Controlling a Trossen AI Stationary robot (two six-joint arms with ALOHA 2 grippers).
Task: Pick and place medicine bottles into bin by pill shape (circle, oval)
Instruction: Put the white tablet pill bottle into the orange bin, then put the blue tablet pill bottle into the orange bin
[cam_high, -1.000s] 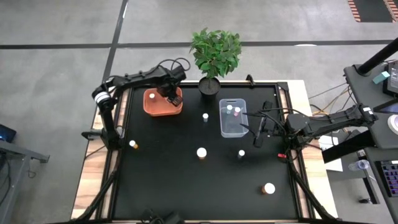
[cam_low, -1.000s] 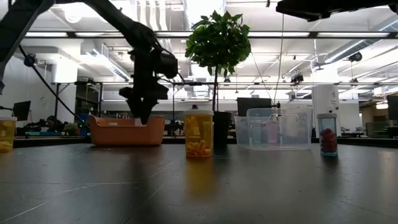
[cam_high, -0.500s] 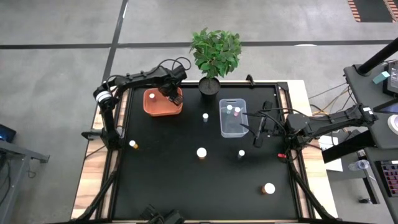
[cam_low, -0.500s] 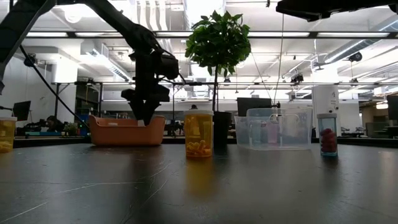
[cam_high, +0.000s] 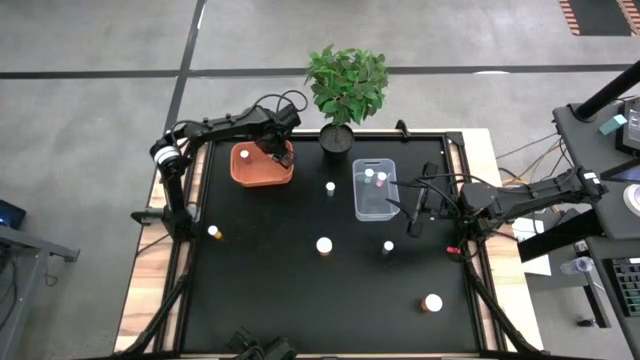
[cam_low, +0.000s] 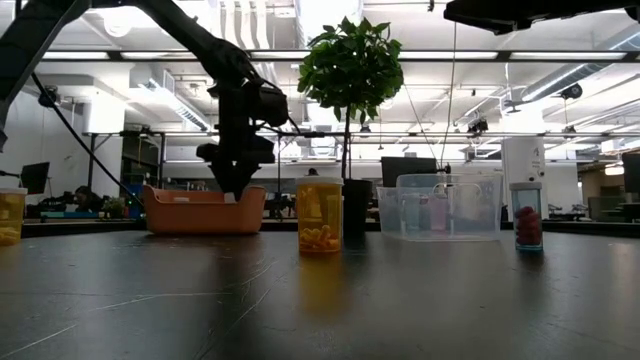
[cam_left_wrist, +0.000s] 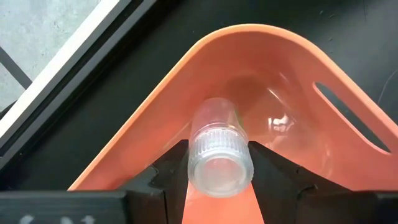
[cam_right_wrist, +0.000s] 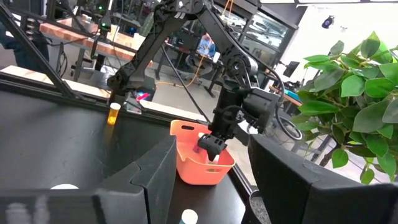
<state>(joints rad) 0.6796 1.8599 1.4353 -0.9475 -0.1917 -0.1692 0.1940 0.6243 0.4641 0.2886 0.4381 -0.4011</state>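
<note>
We have the left gripper over the orange bin at the table's far left corner, its fingers pinching a small clear medicine bottle by its ribbed cap, the bottle hanging inside the bin's rim. It looks light and rigid, with smooth plastic walls that could slip, so we judge the ribbed cap or the wall just below it the safest hold. The right gripper waits near the table's right edge, just beside the clear bin, its fingers spread and holding nothing.

Several more bottles stand loose on the table: an amber one near the middle, a white-capped one by the left edge, another towards the near right corner. A potted plant sits at the far edge.
</note>
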